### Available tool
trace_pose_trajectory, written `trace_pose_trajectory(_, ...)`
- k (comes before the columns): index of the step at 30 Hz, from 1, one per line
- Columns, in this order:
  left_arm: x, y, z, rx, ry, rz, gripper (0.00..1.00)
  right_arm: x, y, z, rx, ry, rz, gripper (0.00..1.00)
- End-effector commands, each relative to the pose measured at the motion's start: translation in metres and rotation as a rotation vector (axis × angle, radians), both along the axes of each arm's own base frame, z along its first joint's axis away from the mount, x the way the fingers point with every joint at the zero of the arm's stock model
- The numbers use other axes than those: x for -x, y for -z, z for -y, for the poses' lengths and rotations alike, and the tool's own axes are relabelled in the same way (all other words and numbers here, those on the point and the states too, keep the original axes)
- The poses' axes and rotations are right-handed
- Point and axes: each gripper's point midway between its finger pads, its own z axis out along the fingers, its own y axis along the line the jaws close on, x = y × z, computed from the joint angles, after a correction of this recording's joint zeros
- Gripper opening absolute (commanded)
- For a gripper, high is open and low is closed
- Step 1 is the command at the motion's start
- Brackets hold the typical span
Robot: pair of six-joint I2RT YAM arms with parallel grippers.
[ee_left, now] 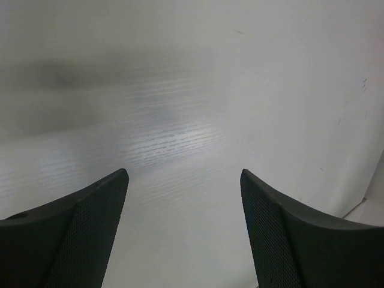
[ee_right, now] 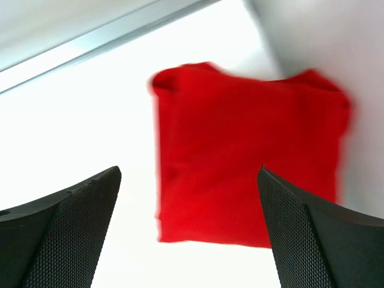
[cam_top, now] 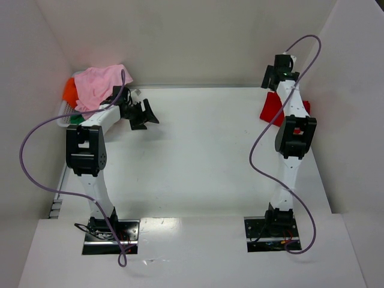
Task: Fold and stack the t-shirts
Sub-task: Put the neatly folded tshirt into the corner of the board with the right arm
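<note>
A folded bright red t-shirt (cam_top: 273,108) lies flat at the table's far right, partly behind my right arm; it takes up the middle and right of the right wrist view (ee_right: 246,162). My right gripper (ee_right: 187,180) hangs open and empty above it. A light pink t-shirt (cam_top: 101,84) lies crumpled on a pile at the far left, over an orange one (cam_top: 69,91) and a sliver of green (cam_top: 75,119). My left gripper (cam_top: 143,114) is open and empty over bare table, just right of the pile; its wrist view shows only tabletop between the fingers (ee_left: 90,228).
The pile sits in a white wire basket (cam_top: 63,114) at the left wall. White walls close in the table on the left, back and right. Purple cables loop from both arms.
</note>
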Motion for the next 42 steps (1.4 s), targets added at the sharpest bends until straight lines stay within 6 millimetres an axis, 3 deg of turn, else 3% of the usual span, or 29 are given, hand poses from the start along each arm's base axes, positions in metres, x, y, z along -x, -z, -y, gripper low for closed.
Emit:
trace_pose_trajectory(1,0.001,-0.031,0.002,0.019,0.016,0.074,0.83,-0.025,0.043,-0.017,-0.076,0.013,0.010,0.99)
trace_pose_trajectory(4,0.001,-0.035,0.002,0.019,0.016,0.083,0.83,-0.031,0.064,-0.017,-0.093,0.083,-0.011,0.91)
trace_pose_trajectory(7,0.003,-0.040,0.002,0.019,0.016,0.092,0.83,-0.031,0.071,-0.018,-0.120,0.109,-0.011,0.83)
trace_pose_trajectory(16,0.012,-0.032,0.002,0.024,0.009,0.075,0.83,-0.007,0.117,-0.031,-0.148,0.034,-0.124,0.81)
trace_pose_trajectory(20,0.012,-0.034,-0.002,0.023,0.000,0.084,0.83,0.010,0.141,-0.038,-0.146,0.022,-0.202,0.63)
trace_pose_trajectory(24,0.012,-0.035,0.000,0.032,0.006,0.084,0.83,0.038,0.149,-0.035,-0.131,0.052,-0.257,0.45)
trace_pose_trajectory(26,0.011,-0.036,0.000,0.032,0.007,0.093,0.83,0.043,0.134,-0.034,-0.121,0.057,-0.232,0.44)
trace_pose_trajectory(31,0.011,-0.037,0.001,0.041,0.013,0.093,0.83,0.069,0.132,-0.035,-0.123,0.059,-0.259,0.43)
trace_pose_trajectory(37,0.008,-0.043,0.004,0.052,0.032,0.118,0.83,0.069,0.113,-0.037,-0.120,0.042,-0.225,0.68)
trace_pose_trajectory(41,0.005,-0.050,0.005,0.059,0.038,0.136,0.83,0.054,0.067,-0.041,-0.145,0.024,-0.129,0.82)
trace_pose_trajectory(42,0.005,-0.050,0.005,0.054,0.044,0.141,0.83,0.051,0.045,-0.041,-0.150,0.029,-0.084,0.87)
